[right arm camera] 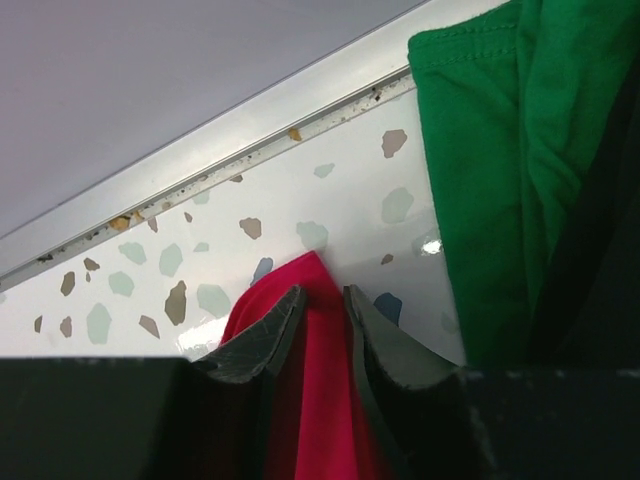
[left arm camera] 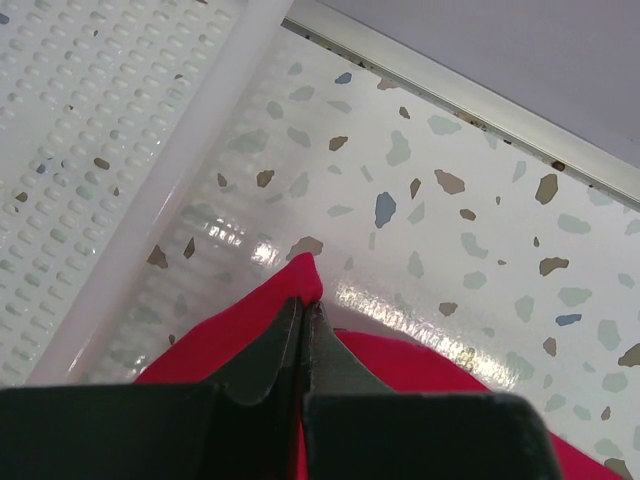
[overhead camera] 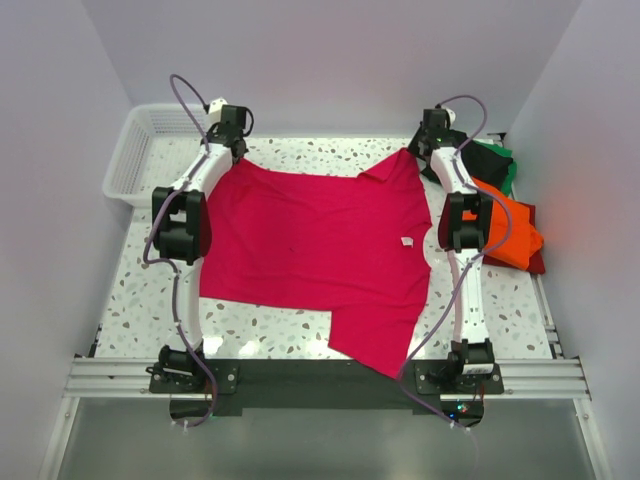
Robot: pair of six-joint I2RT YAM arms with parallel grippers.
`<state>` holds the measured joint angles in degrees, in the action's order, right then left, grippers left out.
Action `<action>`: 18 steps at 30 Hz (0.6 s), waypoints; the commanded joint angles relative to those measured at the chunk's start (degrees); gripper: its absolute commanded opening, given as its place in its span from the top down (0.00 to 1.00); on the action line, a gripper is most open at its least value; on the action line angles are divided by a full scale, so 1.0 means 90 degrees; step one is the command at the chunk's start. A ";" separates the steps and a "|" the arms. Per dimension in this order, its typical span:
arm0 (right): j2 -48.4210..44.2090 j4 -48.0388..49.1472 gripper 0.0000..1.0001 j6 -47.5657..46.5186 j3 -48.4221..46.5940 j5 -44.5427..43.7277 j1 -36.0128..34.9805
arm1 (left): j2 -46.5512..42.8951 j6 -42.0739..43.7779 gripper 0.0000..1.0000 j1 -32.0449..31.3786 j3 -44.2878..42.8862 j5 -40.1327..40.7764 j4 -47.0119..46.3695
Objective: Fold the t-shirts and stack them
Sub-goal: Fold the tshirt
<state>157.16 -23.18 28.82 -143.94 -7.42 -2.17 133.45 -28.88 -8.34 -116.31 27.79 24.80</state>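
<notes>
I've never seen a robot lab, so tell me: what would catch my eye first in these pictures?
A crimson-pink t-shirt lies spread across the middle of the speckled table. The left pincer is clamped on its far left corner, while the right pincer straddles its far right corner. At the right edge sits a pile with an orange t-shirt and a green t-shirt.
</notes>
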 commanded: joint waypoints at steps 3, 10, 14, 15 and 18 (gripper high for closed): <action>0.0223 -0.0491 0.84 -0.0242 -0.0286 0.0512 0.0037 | -0.0491 0.0084 1.00 -0.0011 0.0033 0.0008 -0.0284; -0.0010 -0.0540 1.00 -0.0282 0.0055 0.0424 0.0037 | -0.0501 0.0075 1.00 -0.0011 0.0052 0.0008 -0.0265; -0.0235 -0.0462 1.00 -0.0311 0.0202 0.0220 0.0046 | -0.0521 0.0055 1.00 -0.0011 0.0101 -0.0002 -0.0284; -0.0284 -0.0442 1.00 -0.0331 0.0231 0.0161 0.0027 | -0.0540 0.0045 1.00 -0.0021 0.0101 -0.0002 -0.0284; -0.0577 -0.0296 1.00 -0.0379 0.0446 0.0044 0.0027 | -0.0531 0.0036 1.00 -0.0011 0.0111 -0.0002 -0.0275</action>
<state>156.55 -23.53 26.98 -142.63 -5.04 -1.91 133.03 -28.88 -8.34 -115.48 27.66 24.67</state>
